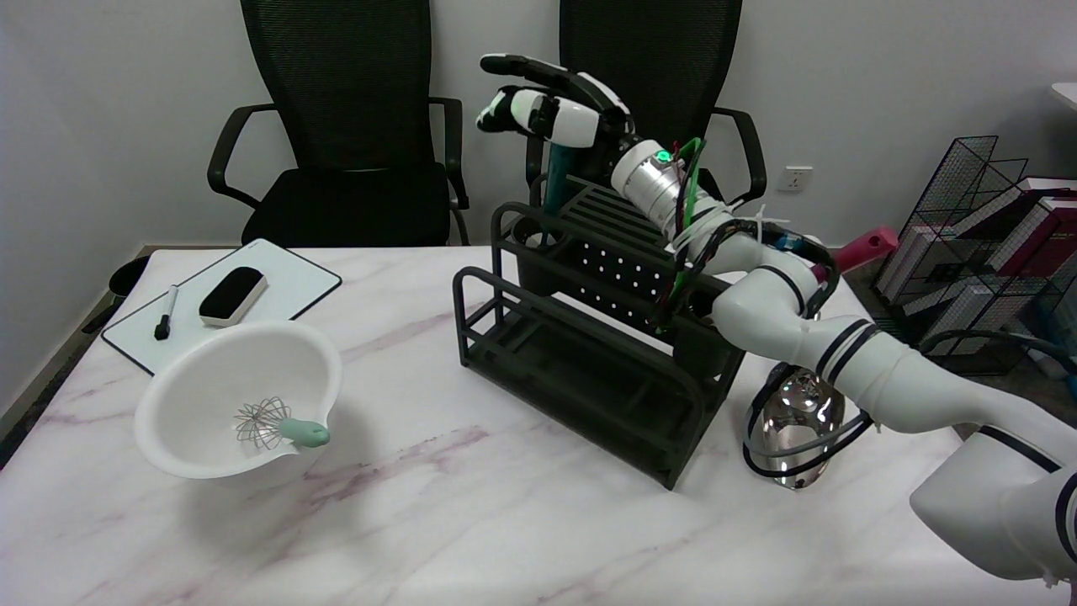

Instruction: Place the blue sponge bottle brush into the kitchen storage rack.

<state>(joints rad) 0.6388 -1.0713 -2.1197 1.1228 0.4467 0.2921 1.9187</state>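
The blue sponge bottle brush (554, 181) stands nearly upright, its teal-blue handle showing and its lower end down in the round cup at the back left corner of the dark kitchen storage rack (589, 370). The sponge end is hidden inside the cup. My right hand (555, 105) hovers just above the handle's top, fingers stretched out to the left and apart. The handle's tip sits right under the hand's lower finger, and nothing lies between the fingers. My right arm crosses over the rack's right side.
A white bowl (189, 383) with a whisk (273, 425) sits at the left front. Behind it lies a whiteboard (290, 269) with an eraser and a marker. A shiny metal utensil (795, 429) and a red handle (867, 244) lie right of the rack. Two chairs stand beyond the table.
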